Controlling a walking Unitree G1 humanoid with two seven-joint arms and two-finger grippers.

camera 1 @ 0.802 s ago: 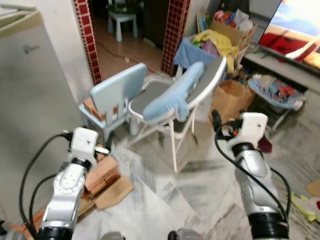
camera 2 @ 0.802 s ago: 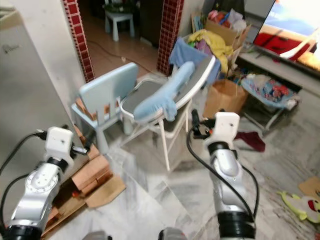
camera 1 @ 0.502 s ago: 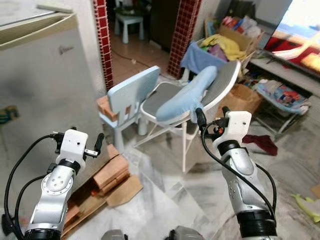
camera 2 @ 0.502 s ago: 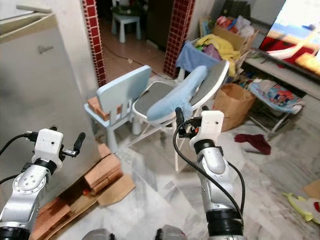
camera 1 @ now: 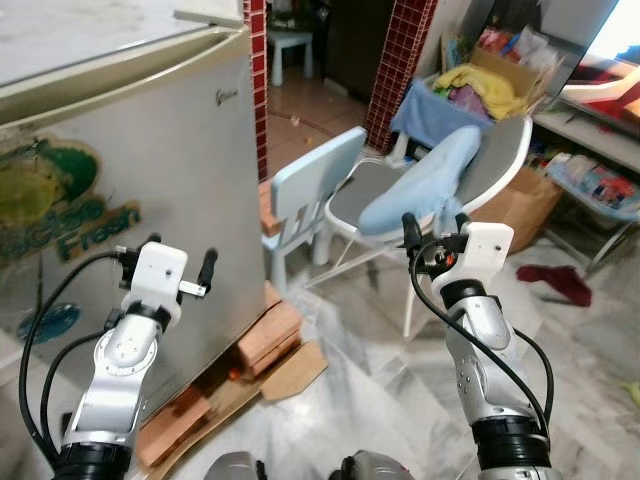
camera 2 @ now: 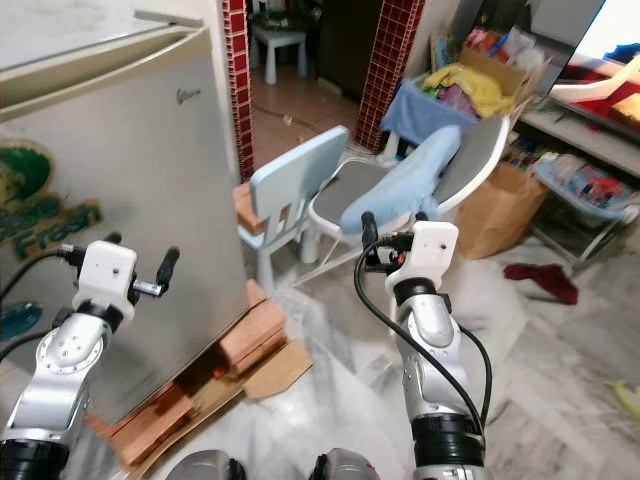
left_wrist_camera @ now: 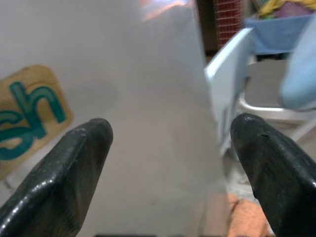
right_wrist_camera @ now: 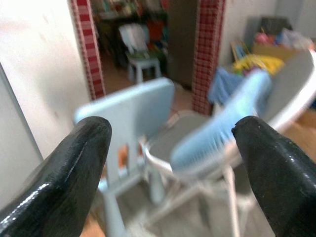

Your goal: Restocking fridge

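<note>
As the head camera has swung to the robot's left over the last second, the fridge (camera 1: 120, 180) has come to fill the left half of your view, where before you saw little more than its edge. Treat that as a turn of the robot, not a shift of the furniture: the pale blue child's chair (camera 1: 310, 195) and the white chair with the blue towel (camera 1: 425, 195) draped over it sit as they did, just beside the fridge's right side.

Your left gripper (left_wrist_camera: 170, 148) now faces the fridge's grey panel with its fingers spread wide and nothing between them. Your right gripper (right_wrist_camera: 173, 148) is likewise spread and empty, pointing toward the two chairs.

For restocking, this suggests you are only lining up on the fridge; its door looks closed, though the handle side is hard to make out from here. No goods to load are in either gripper, so opening the door probably comes first. Mind the wooden blocks (camera 1: 270, 335) and cardboard (camera 1: 290, 365) at the fridge's foot.
</note>
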